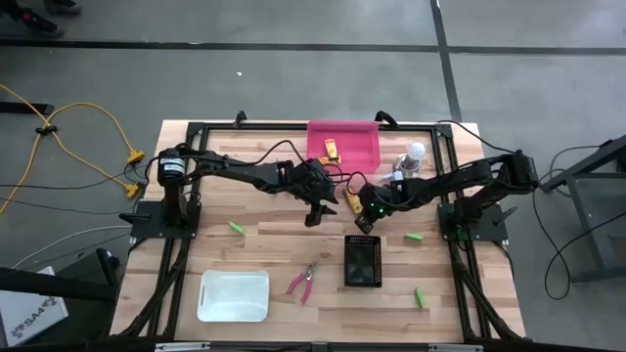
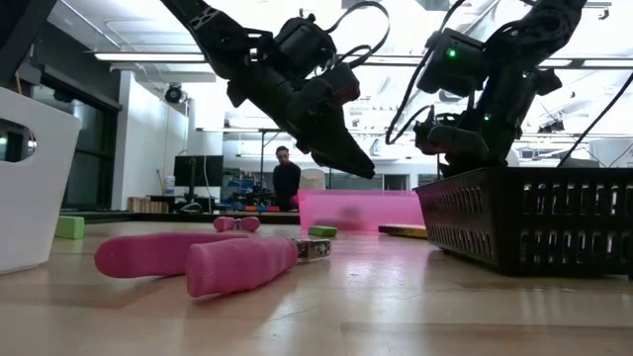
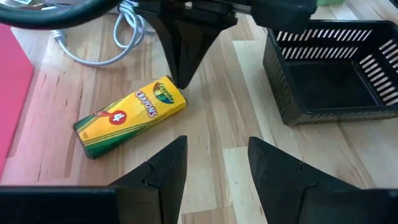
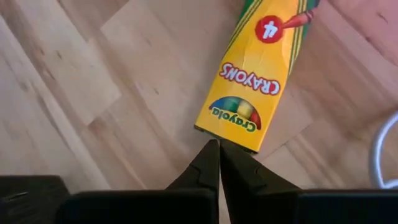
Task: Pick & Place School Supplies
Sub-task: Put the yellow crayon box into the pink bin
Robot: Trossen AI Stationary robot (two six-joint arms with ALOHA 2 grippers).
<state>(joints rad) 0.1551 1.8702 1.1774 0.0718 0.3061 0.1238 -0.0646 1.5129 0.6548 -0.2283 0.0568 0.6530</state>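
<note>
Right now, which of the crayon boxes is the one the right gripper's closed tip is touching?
The crayon box lying on bare wood between the two grippers, at the right gripper tip; the other visible boxes lie inside the pink bin.

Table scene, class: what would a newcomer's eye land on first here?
Probably the yellow crayon box lying flat on the wood at mid-table, with the shut right gripper tip at its end and the open left gripper hovering close by. Next, the black mesh basket nearby and the pink bin at the far edge.
</note>
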